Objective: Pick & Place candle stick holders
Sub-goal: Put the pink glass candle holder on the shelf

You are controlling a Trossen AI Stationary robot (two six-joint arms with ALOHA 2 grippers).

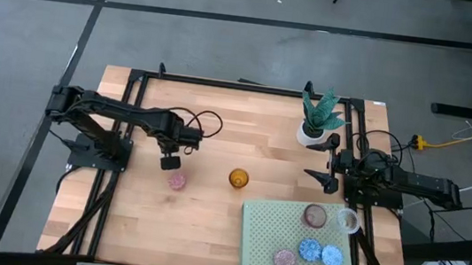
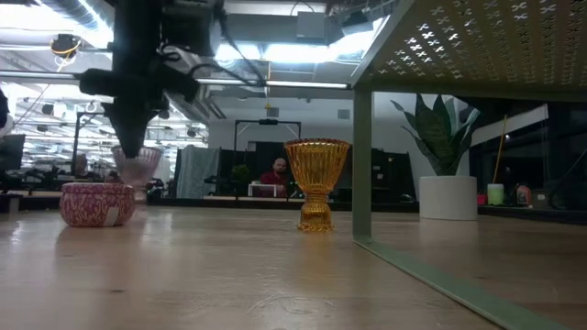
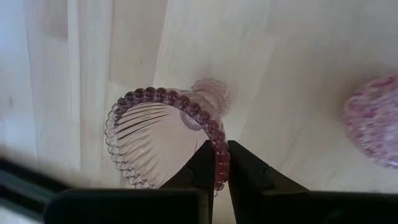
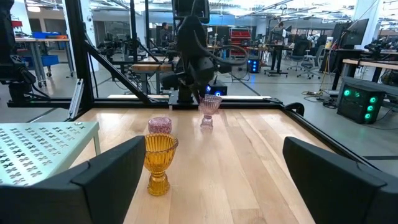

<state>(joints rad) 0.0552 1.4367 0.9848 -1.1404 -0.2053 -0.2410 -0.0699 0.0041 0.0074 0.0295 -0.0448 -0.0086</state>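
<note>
**Pink glass cup pinched at the rim**

Pink ribbed cup [image 3: 163, 137]: my left gripper [image 3: 222, 163] is clamped on its rim, beside the pink patterned cup [image 1: 177, 181]. Amber cup [image 1: 239, 179] stands mid-table. My right gripper [image 1: 328, 165] waits, fingers apart, near the plant pot [image 1: 311, 134].

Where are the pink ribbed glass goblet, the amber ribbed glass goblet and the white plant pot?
Pink ribbed glass goblet [image 3: 163, 134]: left wrist view, inside the bowl.
Amber ribbed glass goblet [image 2: 316, 168]: low view, on the bowl.
White plant pot [image 2: 448, 197]: low view, on its front wall.
</note>
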